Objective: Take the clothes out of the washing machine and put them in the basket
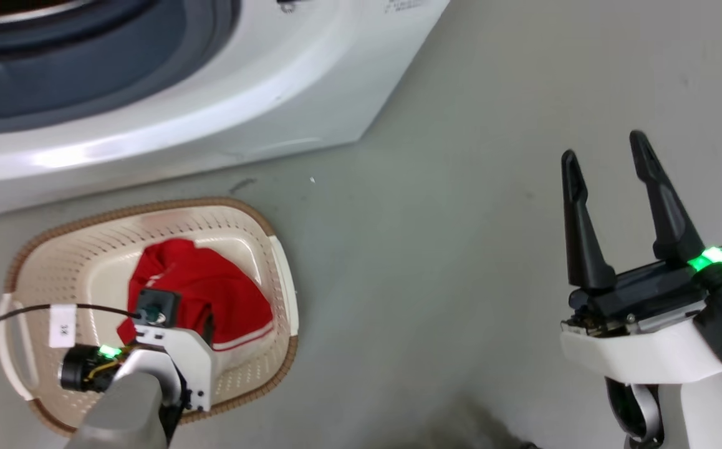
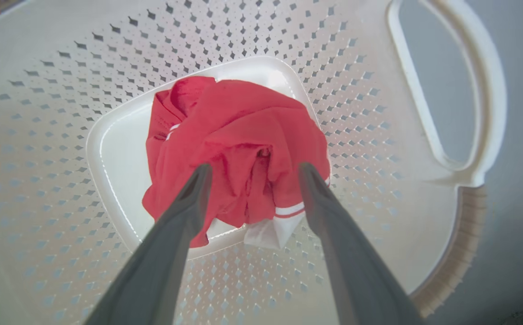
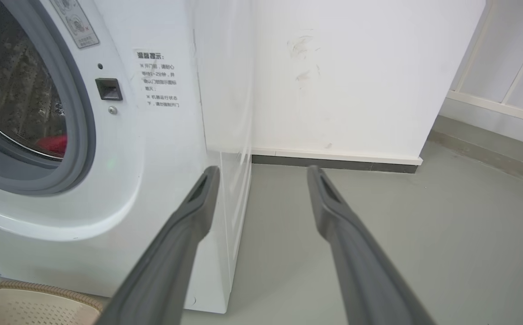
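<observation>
Left gripper (image 2: 253, 168) spread over red garment (image 2: 234, 122) in basket (image 2: 63, 67) at 7 o'clock, right gripper (image 1: 604, 149) spread, empty, 4 o'clock; risk: cloth snags a finger and lifts out on retreat, second red piece (image 3: 53, 145) waits in washing machine (image 3: 162, 171) drum.

We see one red garment (image 2: 239, 131), crumpled, with white stripe trim and a white edge showing, lying on the flat bottom of the cream perforated basket (image 1: 86, 249). The basket sits upright with its brown woven rim on top, just in front of the white washing machine (image 1: 274, 75). Porthole is uncovered. More red fabric (image 3: 53, 145) lies low in the perforated steel drum (image 3: 13, 99).
</observation>
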### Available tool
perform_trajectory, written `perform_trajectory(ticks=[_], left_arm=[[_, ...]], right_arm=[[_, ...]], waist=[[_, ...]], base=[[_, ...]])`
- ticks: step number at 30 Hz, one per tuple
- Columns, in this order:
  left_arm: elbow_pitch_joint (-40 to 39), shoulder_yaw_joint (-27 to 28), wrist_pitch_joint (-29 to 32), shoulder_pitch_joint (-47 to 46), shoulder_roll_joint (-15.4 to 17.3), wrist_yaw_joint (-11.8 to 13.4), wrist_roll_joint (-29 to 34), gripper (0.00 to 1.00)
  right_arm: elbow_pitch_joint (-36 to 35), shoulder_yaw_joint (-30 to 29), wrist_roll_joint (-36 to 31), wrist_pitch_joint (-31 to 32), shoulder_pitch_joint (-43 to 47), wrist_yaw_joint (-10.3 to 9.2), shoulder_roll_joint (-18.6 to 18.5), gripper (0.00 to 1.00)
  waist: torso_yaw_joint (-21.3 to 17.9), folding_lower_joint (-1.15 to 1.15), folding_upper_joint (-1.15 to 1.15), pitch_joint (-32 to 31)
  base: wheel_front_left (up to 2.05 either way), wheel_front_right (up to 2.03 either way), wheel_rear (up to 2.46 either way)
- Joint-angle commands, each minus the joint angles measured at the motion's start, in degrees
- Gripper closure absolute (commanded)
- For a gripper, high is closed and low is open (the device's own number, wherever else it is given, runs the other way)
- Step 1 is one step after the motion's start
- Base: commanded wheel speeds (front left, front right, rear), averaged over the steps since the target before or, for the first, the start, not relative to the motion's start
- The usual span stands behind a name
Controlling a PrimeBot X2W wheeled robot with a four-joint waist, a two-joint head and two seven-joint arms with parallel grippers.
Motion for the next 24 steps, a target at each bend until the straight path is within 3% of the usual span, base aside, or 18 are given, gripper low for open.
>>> perform_trajectory(ticks=[1, 4, 11, 24], left_arm=[[-0.32, -0.16, -0.28, 1.08, -0.46, 0.12, 0.34, 0.00], [-1.93, 0.35, -0.64, 2.86, -0.90, 1.22, 0.22, 0.00], [-13.91, 3.80, -0.61, 9.96, -0.32, 5.07, 2.19, 0.00], [-38.78, 15.16, -0.64, 23.57, -0.24, 9.98, 10.67, 0.00]], right_arm=[[0.25, 0.04, -0.39, -0.14, 0.76, -0.04, 0.01, 0.00], [1.01, -0.05, -1.08, -0.13, 2.25, -0.04, 0.01, 0.00], [2.20, -0.21, -2.14, -0.13, 5.36, -0.04, 0.01, 0.00], [3.09, -1.17, -3.26, -0.13, 10.50, -0.04, 0.02, 0.00]], waist=[[1.73, 0.00, 0.00, -3.85], [2.60, 0.00, 0.00, -7.12], [4.62, 0.00, 0.00, -14.33], [8.02, 0.00, 0.00, -22.26]], base=[[0.00, 0.00, 0.00], [0.00, 0.00, 0.00], [0.00, 0.00, 0.00], [0.00, 0.00, 0.00]])
